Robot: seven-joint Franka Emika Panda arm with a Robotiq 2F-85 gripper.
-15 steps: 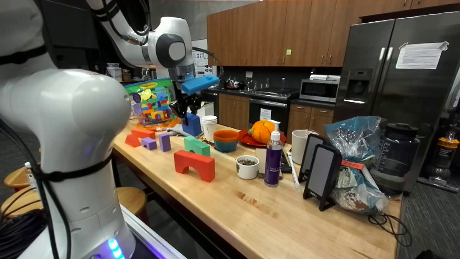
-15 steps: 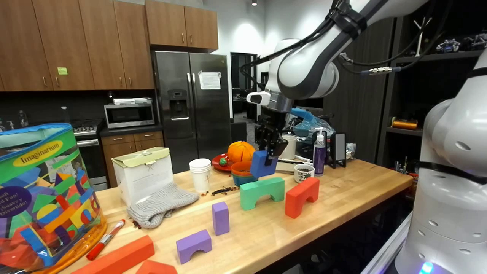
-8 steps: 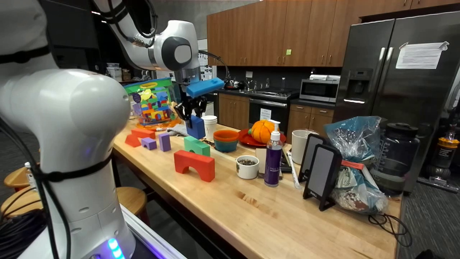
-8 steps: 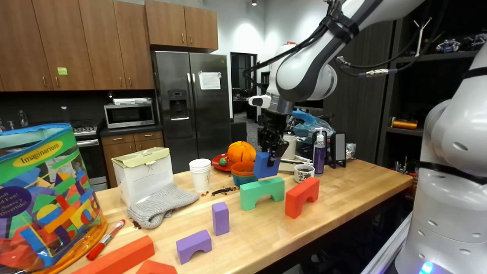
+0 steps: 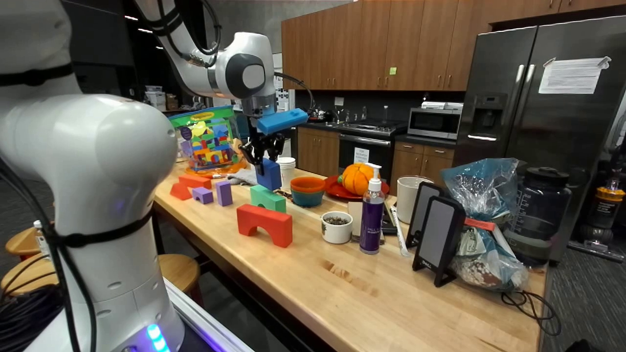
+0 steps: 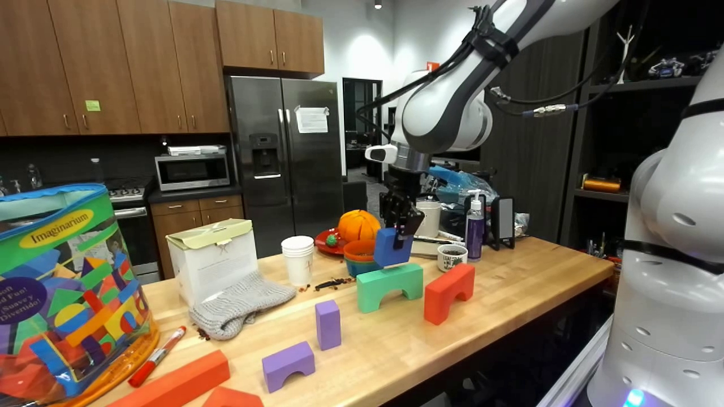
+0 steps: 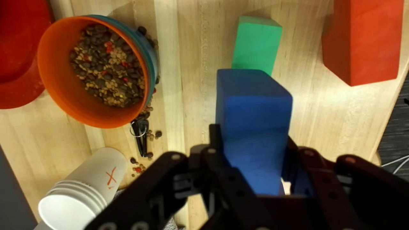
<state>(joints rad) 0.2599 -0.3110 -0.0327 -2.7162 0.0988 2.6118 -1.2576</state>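
Gripping blue block (image 6: 386, 249) in gripper (image 7: 251, 135), with jaws part-way apart and pressed to its two sides. Holding it off the table (image 5: 313, 274), over or just behind green arch (image 6: 384, 278); can't tell if touching. Near it, see red arch (image 5: 264, 218), standing on the table. Farther along, see upright purple block (image 6: 328, 325) and small purple arch (image 6: 287, 360), well apart from the held one. In the wrist view, get orange bowl (image 7: 59, 80) with seed-like bits (image 7: 108, 70) inside, nested in teal bowl (image 5: 307, 199). Also get stacked paper cups (image 7: 94, 174), marked in red, apparently "X". Can read "Imaginarium" on toy bag (image 6: 103, 215), plus "Fun!" and "Suave y Divertido!" on its cropped purple oval (image 6: 20, 299). Can read "DELL" on front speaker (image 5: 438, 234). Can't make out lettering on small white cup (image 6: 452, 262), nor label on purple pump bottle (image 5: 371, 220), too small. Same for paper (image 5: 571, 76) stuck on fridge (image 5: 552, 132), notice (image 5: 361, 155) on oven (image 5: 384, 161), and green sticky note (image 5: 392, 71) on cabinets (image 5: 406, 44). Also see orange pumpkin (image 5: 358, 178) on red plate (image 5: 333, 189), beside the bowls.
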